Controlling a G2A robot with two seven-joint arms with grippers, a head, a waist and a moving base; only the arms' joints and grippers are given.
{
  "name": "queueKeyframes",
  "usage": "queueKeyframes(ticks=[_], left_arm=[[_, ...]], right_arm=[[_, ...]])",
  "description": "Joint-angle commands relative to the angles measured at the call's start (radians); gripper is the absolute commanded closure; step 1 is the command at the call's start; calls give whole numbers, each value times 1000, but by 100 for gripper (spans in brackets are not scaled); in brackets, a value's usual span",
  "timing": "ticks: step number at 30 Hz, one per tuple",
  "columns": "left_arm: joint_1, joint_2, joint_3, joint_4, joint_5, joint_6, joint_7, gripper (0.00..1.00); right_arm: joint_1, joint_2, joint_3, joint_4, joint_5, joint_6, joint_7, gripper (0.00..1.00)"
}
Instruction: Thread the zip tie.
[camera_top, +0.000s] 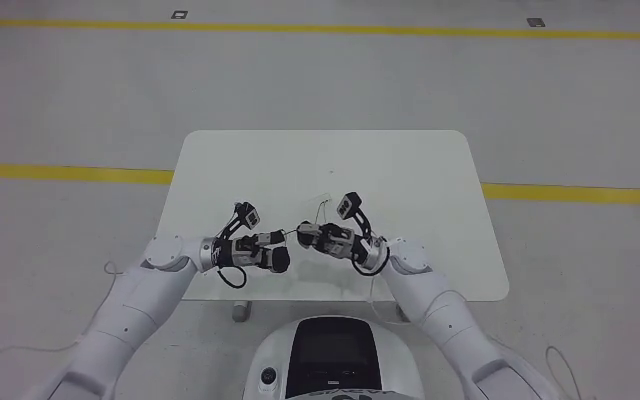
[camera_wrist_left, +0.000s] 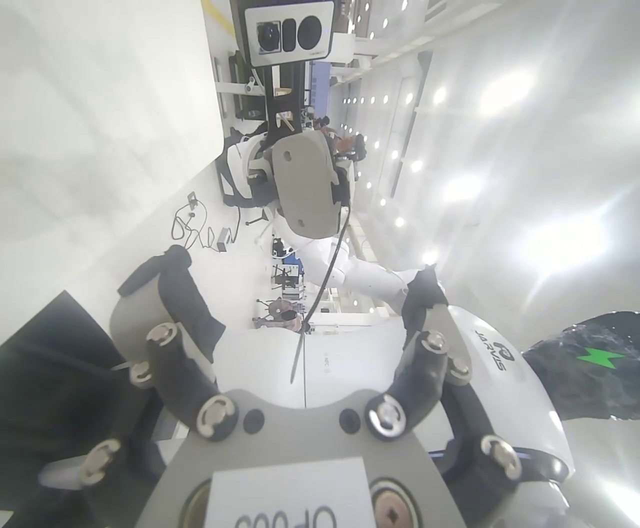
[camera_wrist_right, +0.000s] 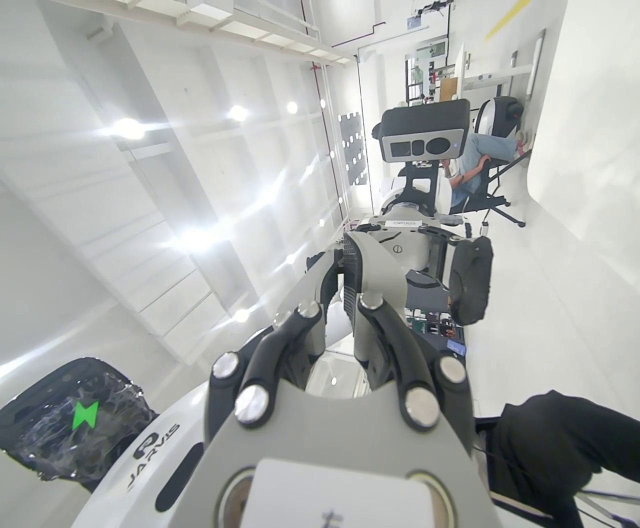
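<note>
The zip tie (camera_wrist_left: 325, 280) was seen just below the centre of the top view, above the lower middle of the table (camera_top: 400, 170), clamped in the right gripper (camera_wrist_right: 350, 272). Its free end was placed between the wide-spread fingers (camera_wrist_left: 185, 300) of the left gripper (camera_wrist_left: 300, 277), untouched by them.

Robotics lab; taped floor lines (camera_top: 300, 28); white table (camera_top: 400, 170).
</note>
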Motion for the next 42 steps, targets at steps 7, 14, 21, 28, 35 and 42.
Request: queueKeyframes(ticks=[7, 14, 21, 28, 35, 42], left_arm=[[-5, -3, 4, 8, -13, 3, 7, 38], [-9, -4, 2, 38, -18, -3, 16, 66], [-7, -3, -4, 37, -10, -6, 28, 68], [-3, -2, -6, 29, -4, -3, 33, 70], [-2, -1, -8, 27, 2, -2, 39, 74], [-1, 0, -9, 25, 10, -1, 43, 80]], right_arm=[[7, 0, -24, -2, -26, 30, -26, 100], [12, 6, -30, 4, -64, 36, -60, 100], [6, 17, -30, -21, -120, 56, -76, 100], [-5, 29, -26, -46, -148, 72, -76, 100], [-5, 37, -29, -56, -171, 87, -78, 100], [1, 39, -44, -57, -185, 99, -85, 100]])
